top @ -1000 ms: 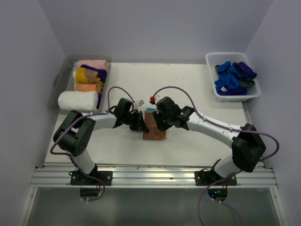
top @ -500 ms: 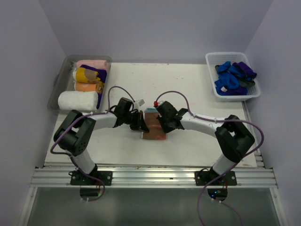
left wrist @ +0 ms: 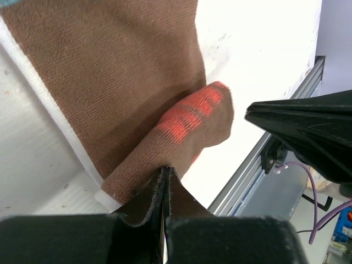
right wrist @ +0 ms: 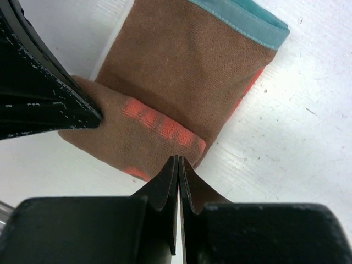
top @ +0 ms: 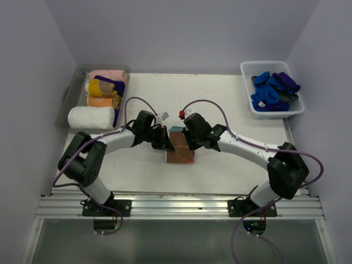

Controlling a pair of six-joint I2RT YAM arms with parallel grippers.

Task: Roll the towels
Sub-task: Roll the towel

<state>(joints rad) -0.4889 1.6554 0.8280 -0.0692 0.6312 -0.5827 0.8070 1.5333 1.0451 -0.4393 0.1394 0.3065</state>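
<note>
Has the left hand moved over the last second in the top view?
Hardly: the left hand has stayed in about the same place over the rust-brown towel.

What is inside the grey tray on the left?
In the tray: a pink towel, a mustard yellow towel, a purple towel, an orange towel and a bigger white towel, all rolled. They cover its floor, so anything beneath cannot be seen.
</note>
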